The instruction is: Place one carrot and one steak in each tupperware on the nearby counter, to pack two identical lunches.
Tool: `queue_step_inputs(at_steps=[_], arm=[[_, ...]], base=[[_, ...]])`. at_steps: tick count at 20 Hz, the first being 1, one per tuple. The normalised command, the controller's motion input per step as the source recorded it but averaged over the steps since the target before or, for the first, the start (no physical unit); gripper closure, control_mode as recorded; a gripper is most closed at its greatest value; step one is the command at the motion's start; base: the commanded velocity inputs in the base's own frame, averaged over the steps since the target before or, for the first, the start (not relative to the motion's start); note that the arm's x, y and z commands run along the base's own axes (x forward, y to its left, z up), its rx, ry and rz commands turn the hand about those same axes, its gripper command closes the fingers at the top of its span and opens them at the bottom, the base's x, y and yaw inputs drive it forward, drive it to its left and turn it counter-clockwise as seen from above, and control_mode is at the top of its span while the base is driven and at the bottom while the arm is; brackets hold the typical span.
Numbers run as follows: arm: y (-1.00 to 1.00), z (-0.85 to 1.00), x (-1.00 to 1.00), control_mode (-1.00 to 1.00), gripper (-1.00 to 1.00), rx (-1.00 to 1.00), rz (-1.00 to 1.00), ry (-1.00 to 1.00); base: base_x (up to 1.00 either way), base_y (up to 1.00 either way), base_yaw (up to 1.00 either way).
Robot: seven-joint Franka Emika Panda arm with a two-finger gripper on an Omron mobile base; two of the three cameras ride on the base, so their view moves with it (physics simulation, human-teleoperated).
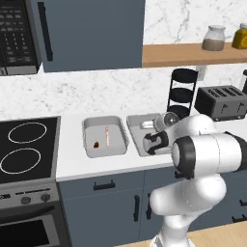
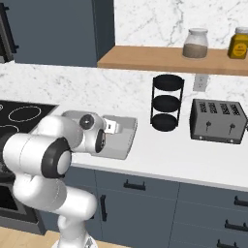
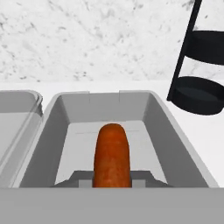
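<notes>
Left base view: two tupperware trays sit side by side on the white counter. The left tupperware, off to the side of the gripper, holds one pale-red steak lying lengthwise and one small dark-orange object beside it, too small to name with certainty. The right tupperware lies directly under the gripper; the hand and wrist cover most of its floor, so its contents cannot be counted. The fingertips are hard to separate from the dark hand here. Beyond the gripper stand one black three-tier rack and one toaster.

Right base view: the arm hides most of the left tray, and the right tupperware shows much of its floor and its right side past the gripper. The jaws cannot be made out. One rack, one toaster and two jars, a clear jar and a yellow jar, lie past the hand, the yellow one cut by the frame edge.

Hand view: one carrot is clenched in the gripper, sticking forward over the floor of the right tupperware. The carrot's rear end is hidden by the lower band; the fingertips show just above it. The left tupperware is cut off at the edge; the rack is partly cropped.
</notes>
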Motion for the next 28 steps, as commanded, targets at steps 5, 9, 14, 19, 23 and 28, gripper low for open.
queue_step_inputs(at_steps=[5, 9, 14, 19, 23, 28], arm=[[0.0, -0.05, 0.05, -1.0, 1.0, 0.01, 0.0, 0.01], [0.37, -0.4, 0.01, -1.0, -1.0, 0.13, 0.0, 0.05], [-0.03, -0.04, 0.0, -1.0, -1.0, 0.05, 0.0, 0.0], [-0.02, 0.44, -0.1, -1.0, -1.0, 0.0, 0.01, 0.0], [-0.21, 0.66, -0.5, -1.0, -1.0, 0.0, 0.0, 0.0], [-0.41, 0.75, -0.67, -1.0, -1.0, 0.0, 0.0, 0.0]], base=[[0.0, 0.0, 0.0], [0.0, 0.0, 0.0], [0.0, 0.0, 0.0], [0.0, 0.0, 0.0], [0.0, 0.0, 0.0], [0.0, 0.0, 0.0]])
